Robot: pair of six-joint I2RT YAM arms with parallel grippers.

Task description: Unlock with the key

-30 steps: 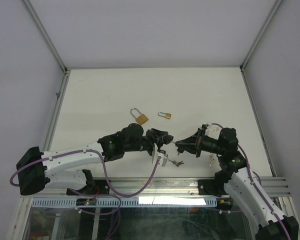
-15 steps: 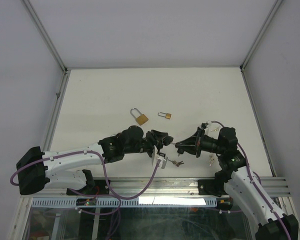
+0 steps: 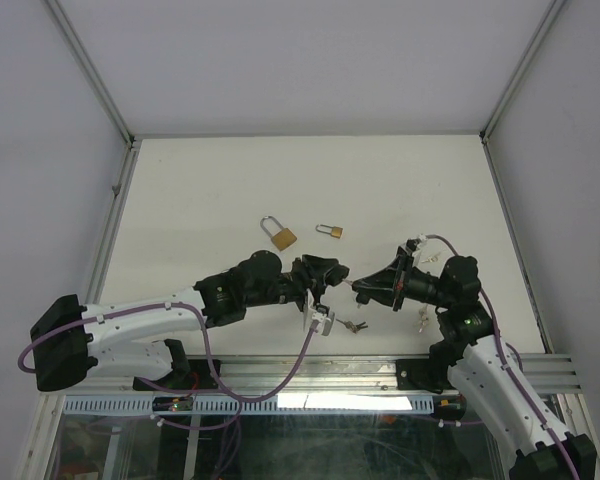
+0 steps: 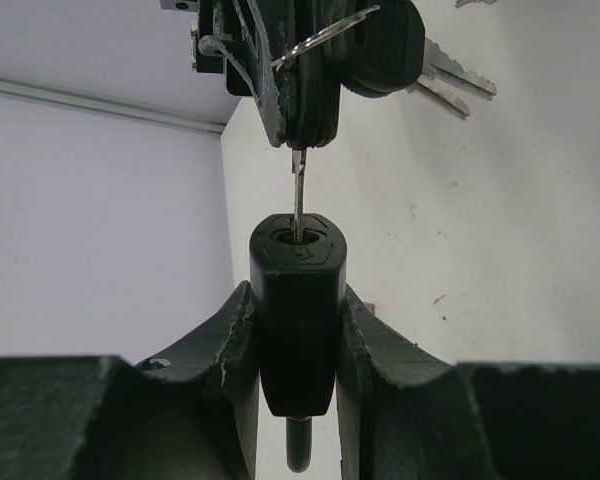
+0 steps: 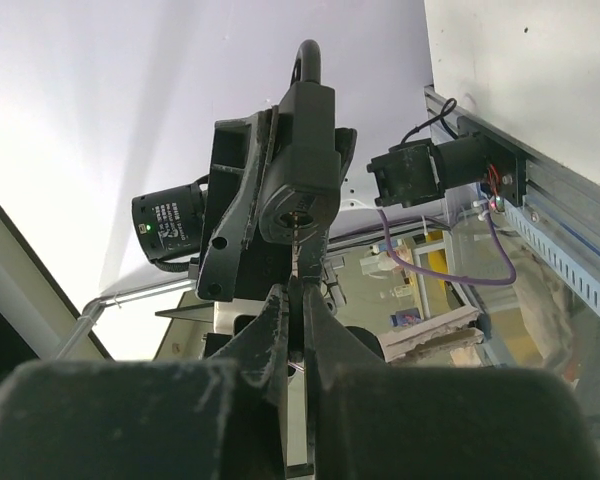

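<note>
Table (image 3: 230, 180): white, under both arms, which meet above its near edge.

Left gripper (image 3: 323, 272): clenched on the padlock (image 4: 298, 300), one finger on each flat side of the black body. The keyhole end points out past the fingertips and the shackle points back toward the wrist.

Right gripper (image 5: 296, 290): pinched on the key (image 4: 298, 195), holding it by the head. The blade sticks straight out beyond the fingertips. Spare keys on the same ring hang beside this hand.

Governing relation: the padlock lies directly ahead of the right fingertips, facing them end-on. The blade's long axis runs in line with the long axis of the padlock body. The blade tip sits at the keyhole and appears just entered, with most of the blade outside. The right hand, the nearer one to the key, is judged to make the coming move: a straight push along this shared axis, then a twist about it. Any sideways tilt would probably jam the blade.

Unused, beyond both hands: two brass locks (image 3: 280, 234).
</note>
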